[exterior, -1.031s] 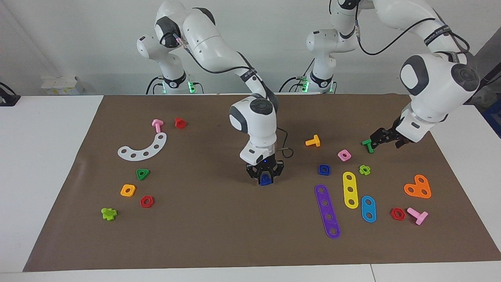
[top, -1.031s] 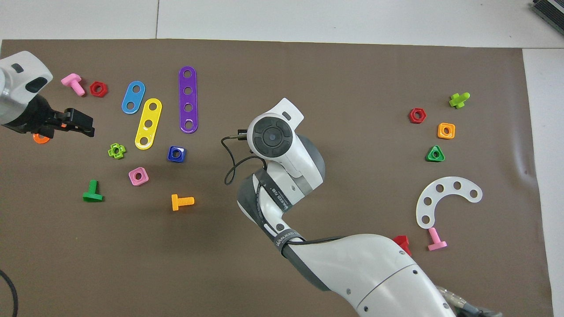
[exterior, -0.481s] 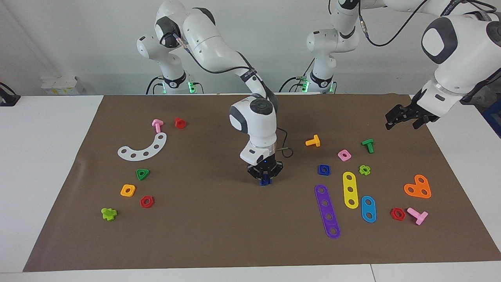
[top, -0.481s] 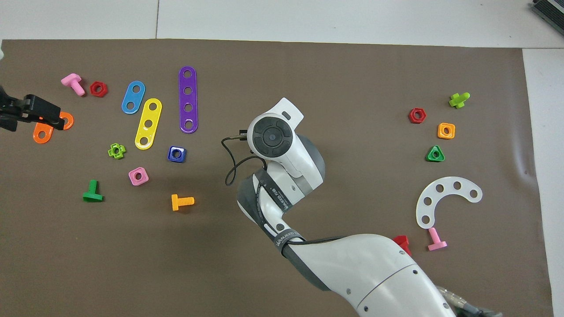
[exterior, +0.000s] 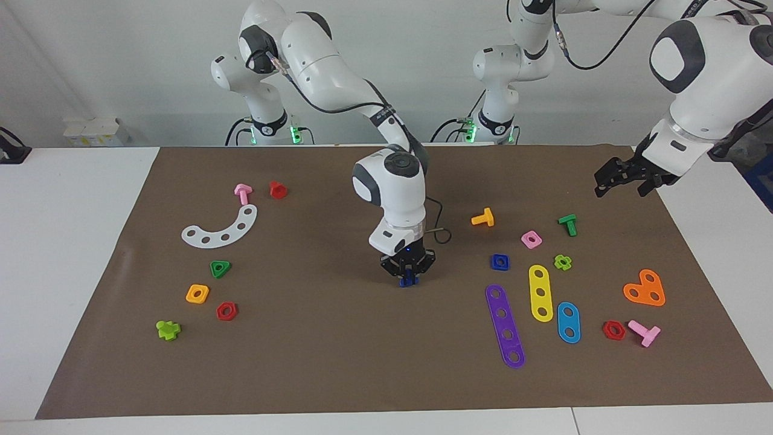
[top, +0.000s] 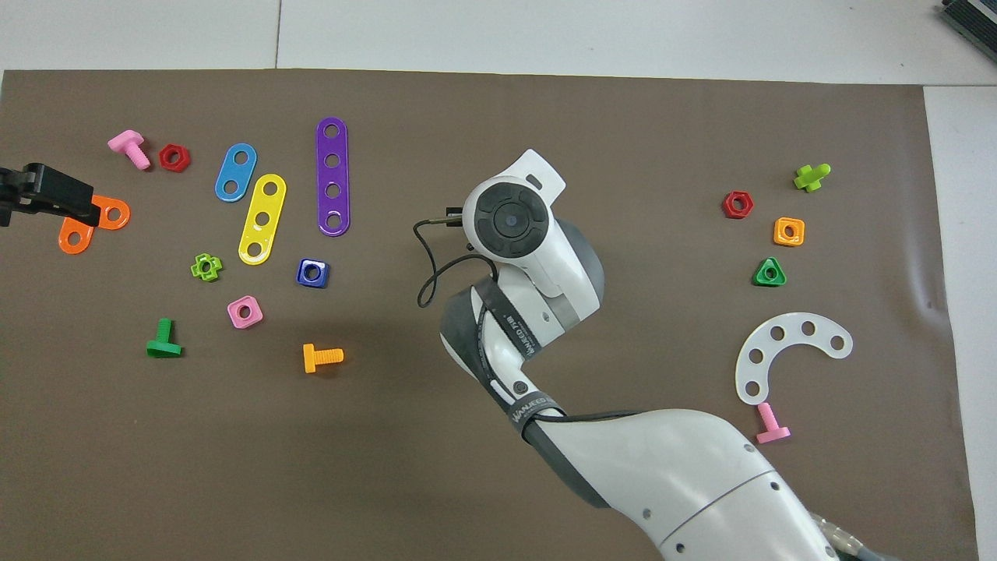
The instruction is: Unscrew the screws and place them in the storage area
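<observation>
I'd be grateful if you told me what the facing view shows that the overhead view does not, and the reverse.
Facing only: the right claw shut on the blue screw, low over the paper, and a red piece beside the pink bolt. Overhead hides both under the right arm and adds a dark ridged object at the table's top right corner. Both show the raised left claw and the blue nut.

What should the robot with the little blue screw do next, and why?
Probably carry it toward the right arm's end of the brown paper and set it down. The right hand is shut on the dark-blue screw just above the middle of the paper. The left hand waits in the air over the paper's edge.
</observation>
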`<move>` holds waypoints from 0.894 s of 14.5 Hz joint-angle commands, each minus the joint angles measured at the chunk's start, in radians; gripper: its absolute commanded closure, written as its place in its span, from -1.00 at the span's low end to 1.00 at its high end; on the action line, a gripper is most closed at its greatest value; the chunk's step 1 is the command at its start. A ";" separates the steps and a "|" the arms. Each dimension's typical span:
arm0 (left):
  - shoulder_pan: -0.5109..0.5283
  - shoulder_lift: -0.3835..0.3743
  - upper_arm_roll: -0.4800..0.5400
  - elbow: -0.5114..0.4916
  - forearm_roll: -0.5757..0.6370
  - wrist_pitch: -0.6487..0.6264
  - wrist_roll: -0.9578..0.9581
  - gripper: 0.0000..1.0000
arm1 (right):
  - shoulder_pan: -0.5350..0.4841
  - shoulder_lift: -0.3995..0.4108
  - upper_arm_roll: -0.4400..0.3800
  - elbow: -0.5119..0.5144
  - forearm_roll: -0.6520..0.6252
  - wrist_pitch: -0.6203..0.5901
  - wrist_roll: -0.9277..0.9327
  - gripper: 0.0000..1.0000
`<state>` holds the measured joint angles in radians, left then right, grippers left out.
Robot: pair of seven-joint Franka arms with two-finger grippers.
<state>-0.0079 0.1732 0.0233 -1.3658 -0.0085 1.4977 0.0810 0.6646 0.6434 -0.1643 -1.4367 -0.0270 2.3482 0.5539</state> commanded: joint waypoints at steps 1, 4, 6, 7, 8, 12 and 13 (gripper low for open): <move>0.002 -0.024 0.003 -0.006 0.025 0.028 -0.003 -1.00 | -0.089 -0.206 0.005 -0.227 -0.016 0.000 -0.141 1.00; -0.003 -0.023 0.007 -0.003 0.027 0.019 -0.003 -1.00 | -0.210 -0.370 0.006 -0.419 -0.016 0.006 -0.274 1.00; -0.004 -0.024 0.000 -0.003 0.021 0.004 -0.001 -1.00 | -0.290 -0.428 0.006 -0.502 -0.016 0.010 -0.371 1.00; -0.006 -0.024 -0.002 -0.004 0.021 0.006 0.000 -1.00 | -0.325 -0.436 0.008 -0.531 -0.016 0.019 -0.399 1.00; -0.006 -0.024 -0.005 -0.004 0.021 0.010 0.000 -1.00 | -0.356 -0.448 0.008 -0.574 -0.016 0.060 -0.420 1.00; -0.006 -0.023 -0.005 -0.006 0.016 0.039 0.006 -1.00 | -0.448 -0.484 0.009 -0.755 -0.011 0.238 -0.526 1.00; -0.007 -0.023 -0.005 -0.007 0.013 0.064 0.005 -1.00 | -0.457 -0.484 0.011 -0.777 -0.010 0.244 -0.551 1.00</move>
<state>-0.0079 0.1579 0.0166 -1.3658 -0.0070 1.5226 0.0810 0.2420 0.2043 -0.1754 -2.1278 -0.0273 2.5515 0.0445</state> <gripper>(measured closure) 0.000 0.819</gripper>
